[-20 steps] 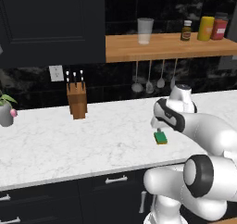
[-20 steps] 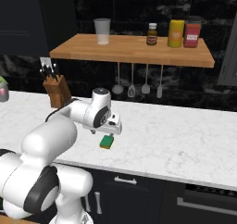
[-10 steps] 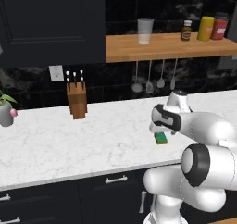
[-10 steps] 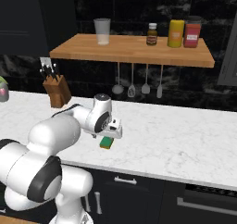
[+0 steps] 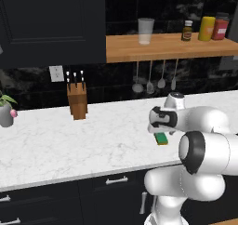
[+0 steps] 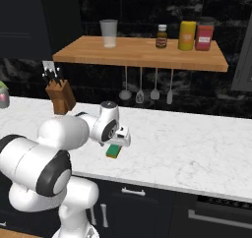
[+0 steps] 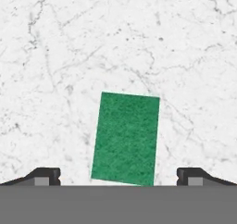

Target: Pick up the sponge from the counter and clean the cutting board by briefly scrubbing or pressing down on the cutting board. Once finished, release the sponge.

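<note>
Over the last second your gripper (image 7: 118,179) has lowered slightly, staying above the sponge (image 7: 125,138); pickup not yet made. Jaws spread wide, empty, one tip either side of the sponge. It lies flat on the counter (image 7: 55,56) near the front edge, slightly skewed to the fingers. Sponge: rough green scouring top, soft yellow underlayer, rectangular block. Counter: smooth, white, grey-veined marble.

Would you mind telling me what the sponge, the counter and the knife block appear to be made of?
The sponge looks like a matte green scouring pad with a grainy top, over a yellow foam layer at its edge. The counter resembles polished white marble with faint grey veining, possibly imitation. The knife block looks like plain light wood.
</note>
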Motion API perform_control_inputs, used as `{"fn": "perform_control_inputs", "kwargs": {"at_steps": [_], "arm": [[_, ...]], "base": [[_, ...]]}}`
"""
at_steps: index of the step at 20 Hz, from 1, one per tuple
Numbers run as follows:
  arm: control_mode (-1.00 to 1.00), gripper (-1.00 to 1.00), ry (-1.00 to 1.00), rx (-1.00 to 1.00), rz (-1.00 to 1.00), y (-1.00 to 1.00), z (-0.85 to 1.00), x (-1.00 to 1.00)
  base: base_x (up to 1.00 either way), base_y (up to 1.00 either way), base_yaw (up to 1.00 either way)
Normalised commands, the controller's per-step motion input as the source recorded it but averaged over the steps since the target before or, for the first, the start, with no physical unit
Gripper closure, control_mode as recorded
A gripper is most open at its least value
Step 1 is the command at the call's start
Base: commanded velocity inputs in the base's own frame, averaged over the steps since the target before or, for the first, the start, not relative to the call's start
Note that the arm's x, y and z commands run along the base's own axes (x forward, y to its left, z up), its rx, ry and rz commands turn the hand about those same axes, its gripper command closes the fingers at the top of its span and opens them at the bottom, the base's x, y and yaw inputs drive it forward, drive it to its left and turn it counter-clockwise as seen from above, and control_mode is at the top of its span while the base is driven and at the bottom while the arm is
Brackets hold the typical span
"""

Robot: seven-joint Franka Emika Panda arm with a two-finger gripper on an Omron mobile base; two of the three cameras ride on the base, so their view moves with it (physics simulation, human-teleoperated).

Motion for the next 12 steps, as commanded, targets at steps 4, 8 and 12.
{"fn": "perform_control_inputs", "kwargs": {"at_steps": [4,8,12], "arm": [[-1.0,-1.0,0.0,0.0,0.0,0.0,-0.11,0.17],[-1.0,-1.0,0.0,0.0,0.0,0.0,-0.14,0.06],[-1.0,-1.0,0.0,0.0,0.0,0.0,-0.22,0.0]], "base": [[0.0,0.0,0.0],[0.0,0.0,0.0],[0.0,0.0,0.0]]}}
